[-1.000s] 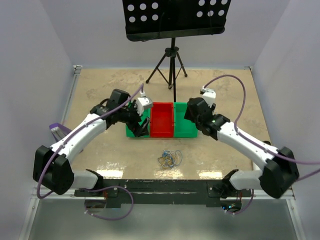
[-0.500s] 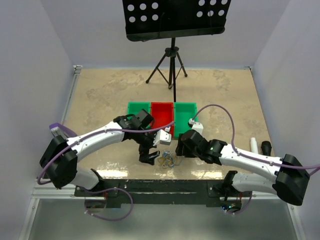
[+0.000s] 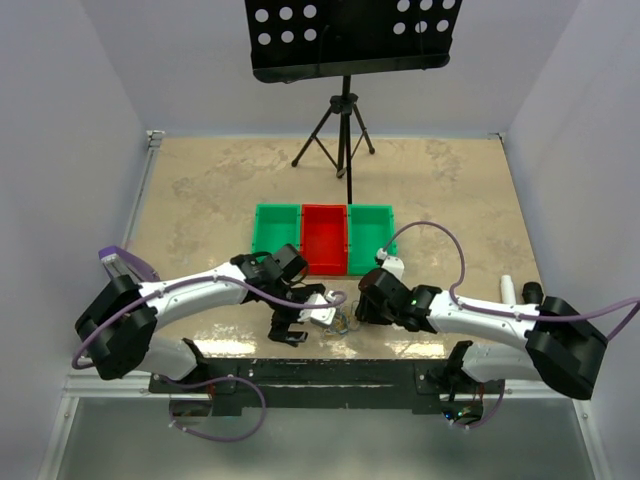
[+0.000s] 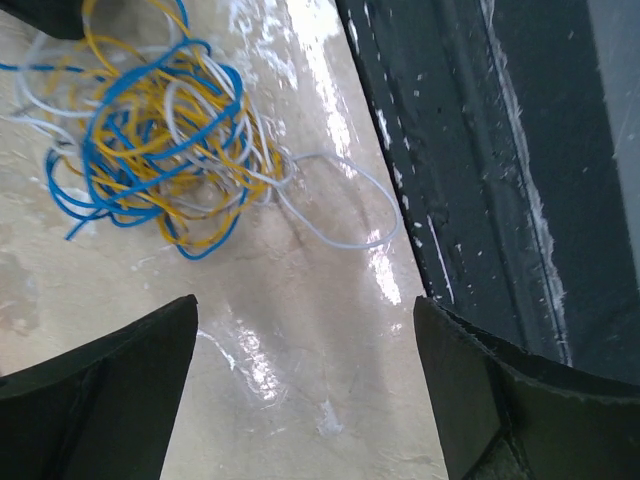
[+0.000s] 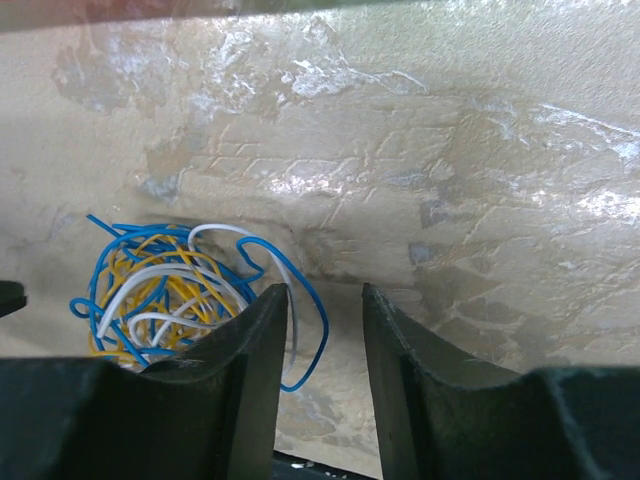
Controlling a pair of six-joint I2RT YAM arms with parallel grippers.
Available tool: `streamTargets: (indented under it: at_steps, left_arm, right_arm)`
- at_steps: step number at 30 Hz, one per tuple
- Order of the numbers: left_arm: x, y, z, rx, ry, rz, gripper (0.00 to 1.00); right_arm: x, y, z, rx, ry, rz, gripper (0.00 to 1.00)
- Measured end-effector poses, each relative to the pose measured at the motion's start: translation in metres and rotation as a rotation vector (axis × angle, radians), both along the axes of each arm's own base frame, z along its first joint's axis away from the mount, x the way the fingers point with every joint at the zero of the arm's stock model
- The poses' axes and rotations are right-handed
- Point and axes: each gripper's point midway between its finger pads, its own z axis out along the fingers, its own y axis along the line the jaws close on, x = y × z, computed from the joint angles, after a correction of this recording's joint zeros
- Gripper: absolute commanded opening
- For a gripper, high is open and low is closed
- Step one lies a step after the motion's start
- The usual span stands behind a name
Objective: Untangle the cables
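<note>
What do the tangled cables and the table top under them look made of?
The cables: thin blue, yellow and white strands, likely plastic-insulated wire; smooth, slightly glossy, bending in loose loops. The table top: beige mottled stone-look surface, perhaps laminate or vinyl; shiny, with bright glare patches and fine scratches.

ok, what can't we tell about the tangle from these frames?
- Top external: cables too small to trace single strands.
- Left wrist: tangle cut off by the top edge; a dark shape covers its top-left corner.
- Right wrist: the right gripper fingers hide the tangle's lower edge; unclear whether the blue loop sits between them or beneath.
</note>
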Motion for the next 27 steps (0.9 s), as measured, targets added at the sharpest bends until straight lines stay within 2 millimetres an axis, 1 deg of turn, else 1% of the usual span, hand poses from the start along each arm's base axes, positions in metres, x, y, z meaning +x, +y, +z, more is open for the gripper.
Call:
streamTargets:
  at_steps: [1, 4, 7, 10, 13, 17, 21, 27]
  left_arm:
    - [0.000, 0.003, -0.006, 0.008, -0.013, -0.009, 0.87]
    - [0.002, 0.009, -0.016, 0.022, -0.048, -0.032, 0.78]
    - [0.005, 0.005, -0.018, 0.007, -0.084, -0.070, 0.73]
    - [0.002, -0.002, -0.021, -0.005, -0.097, -0.109, 0.70]
    - [-0.005, -0.010, -0.025, -0.015, -0.093, -0.147, 0.70]
    - [-0.012, -0.012, -0.026, -0.022, -0.081, -0.175, 0.70]
    - [-0.014, -0.012, -0.026, -0.028, -0.075, -0.185, 0.70]
    - [-0.016, -0.014, -0.023, -0.032, -0.067, -0.192, 0.72]
  right_arm:
    - [0.000, 0.000, 0.000, 0.002, 0.001, -0.003, 0.36]
    - [0.002, 0.003, 0.002, 0.017, -0.003, -0.011, 0.35]
    - [0.002, 0.004, 0.002, 0.024, -0.003, -0.018, 0.34]
    - [0.002, 0.004, 0.004, 0.031, -0.003, -0.025, 0.34]
    - [0.003, 0.005, 0.006, 0.042, -0.006, -0.030, 0.39]
    - [0.003, 0.004, 0.012, 0.053, -0.018, -0.037, 0.43]
    - [0.005, 0.004, 0.021, 0.080, -0.038, -0.048, 0.43]
    - [0.006, 0.003, 0.020, 0.080, -0.035, -0.067, 0.43]
